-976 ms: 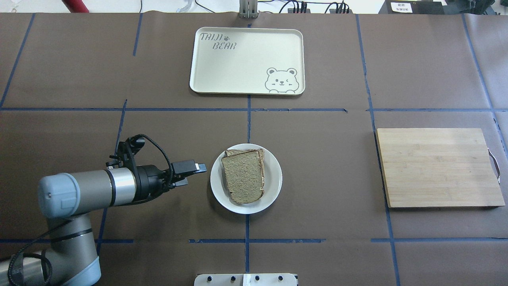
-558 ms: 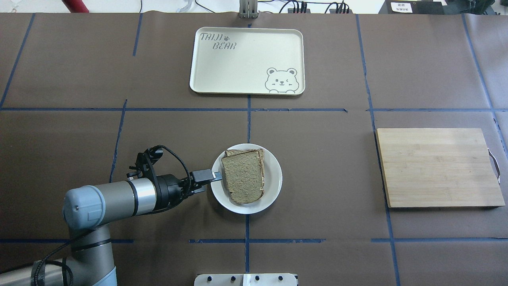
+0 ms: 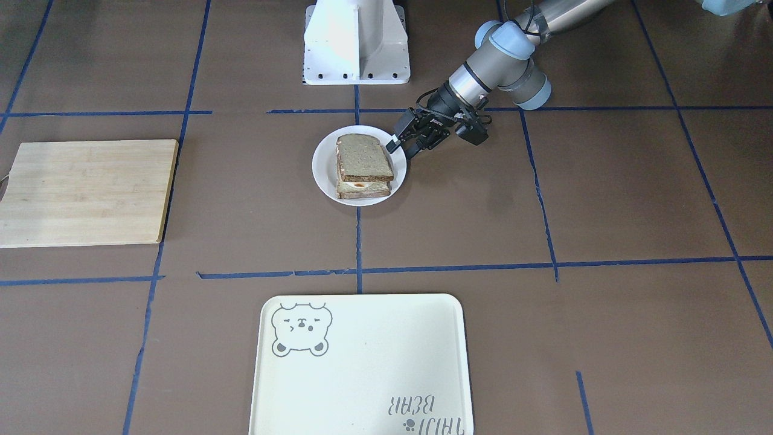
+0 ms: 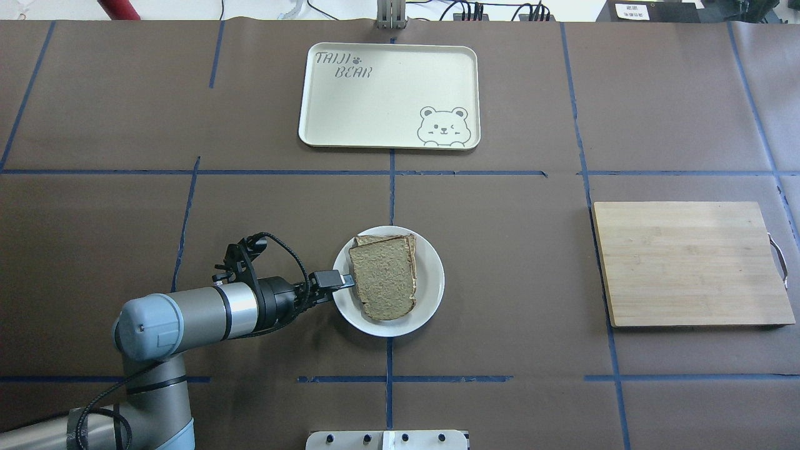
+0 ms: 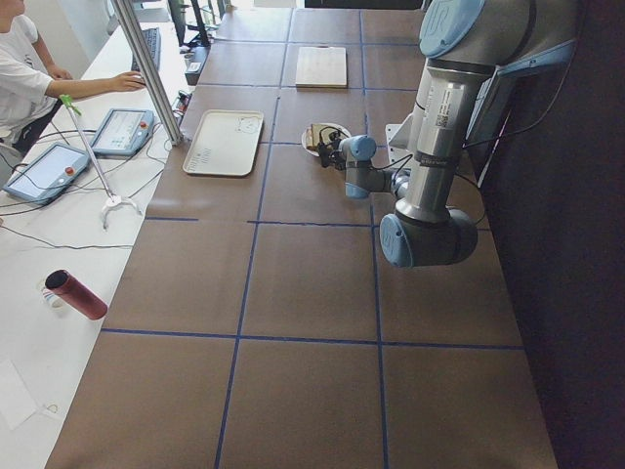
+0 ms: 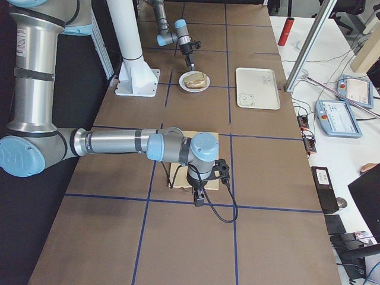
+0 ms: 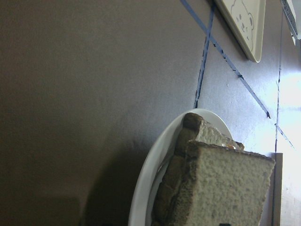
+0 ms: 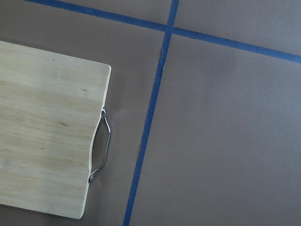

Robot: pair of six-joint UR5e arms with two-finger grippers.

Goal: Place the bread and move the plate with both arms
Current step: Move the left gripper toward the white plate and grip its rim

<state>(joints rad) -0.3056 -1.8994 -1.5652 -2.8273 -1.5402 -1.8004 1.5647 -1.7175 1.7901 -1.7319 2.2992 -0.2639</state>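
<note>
The plain bread (image 4: 382, 281) lies on top of a second slice with egg (image 3: 362, 188), both on the small white plate (image 4: 432, 281) near the table's middle. My left gripper (image 4: 340, 282) is turned on its side at the plate's left rim, open, with its upper finger over the rim beside the bread; it also shows in the front view (image 3: 403, 148). The left wrist view shows the plate rim (image 7: 146, 188) and the bread (image 7: 225, 188) very close. My right gripper (image 6: 199, 199) hangs over the cutting board's near edge; I cannot tell whether it is open or shut.
A cream bear tray (image 4: 387, 94) lies at the table's far side. A bamboo cutting board (image 4: 687, 262) with a metal handle (image 8: 106, 146) lies to the right. The white pedestal (image 3: 356, 42) stands at the robot's side.
My left arm has moved right, bringing the gripper from left of the plate up to its rim. The plate and bread have not moved.
</note>
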